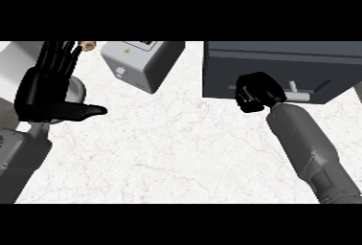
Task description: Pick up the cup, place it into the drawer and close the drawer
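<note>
— Where are my hands right now?

— Your right hand (256, 92) is up against the front of the dark grey drawer unit (283, 67) at the far right. Its fingers are curled into a fist that covers the left part of the pale handle (300, 94). The bar shows only to the right of the hand. I can't see the fingers wrapping it. Your left hand (44, 93) is at the left edge with straight fingers (58, 55) pointing away from you and the thumb (84, 111) sticking out to the right. It is holding nothing.

— And the cup?

— I can't place it for you. The only candidate is a grey rounded rim (76, 90) just behind your left hand, and it is mostly hidden, so I can't tell what it is. Neither hand shows a cup in it.

— Is the drawer in or out?

— From this steep angle you can't tell. You only see the unit's top and its front with the handle.

— Anything else on the surface (176, 143)?

— A light grey box (138, 64) stands tilted at the far middle, well apart from the drawer unit. A white object (16, 62) is at the far left corner, and a small tan thing (88, 46) is just past your left fingertips.
</note>
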You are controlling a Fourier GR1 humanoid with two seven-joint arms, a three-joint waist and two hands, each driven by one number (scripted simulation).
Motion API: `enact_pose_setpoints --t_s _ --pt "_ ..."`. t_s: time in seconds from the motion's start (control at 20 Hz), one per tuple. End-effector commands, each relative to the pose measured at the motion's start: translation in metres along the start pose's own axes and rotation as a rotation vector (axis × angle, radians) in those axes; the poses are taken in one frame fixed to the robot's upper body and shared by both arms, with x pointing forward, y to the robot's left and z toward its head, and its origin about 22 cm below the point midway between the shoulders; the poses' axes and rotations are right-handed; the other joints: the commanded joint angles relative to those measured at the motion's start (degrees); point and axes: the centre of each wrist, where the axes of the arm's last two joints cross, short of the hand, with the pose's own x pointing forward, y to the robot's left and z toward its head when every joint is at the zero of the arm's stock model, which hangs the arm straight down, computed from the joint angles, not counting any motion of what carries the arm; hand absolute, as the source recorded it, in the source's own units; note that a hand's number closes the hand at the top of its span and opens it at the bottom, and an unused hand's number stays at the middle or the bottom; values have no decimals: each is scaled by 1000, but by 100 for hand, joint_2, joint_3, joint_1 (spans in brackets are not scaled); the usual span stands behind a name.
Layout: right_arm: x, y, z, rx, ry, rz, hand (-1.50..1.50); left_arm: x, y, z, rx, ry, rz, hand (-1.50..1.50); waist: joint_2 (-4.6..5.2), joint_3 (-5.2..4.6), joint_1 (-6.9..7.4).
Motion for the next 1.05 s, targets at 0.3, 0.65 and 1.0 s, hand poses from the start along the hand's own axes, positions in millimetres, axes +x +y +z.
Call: enact_pose_setpoints --t_s 0.3,0.65,1.0 --pt "-42 -40 9 -4 97 -76 150 -1 -3 3 -62 1 43 -150 184 38 192" --pt "-34 -63 -2 -48 71 -125 150 -6 -12 4 -79 2 82 -150 206 36 277" --pt "-35 -63 -2 -95 59 -165 150 -16 -10 6 -86 15 65 -150 244 33 271"
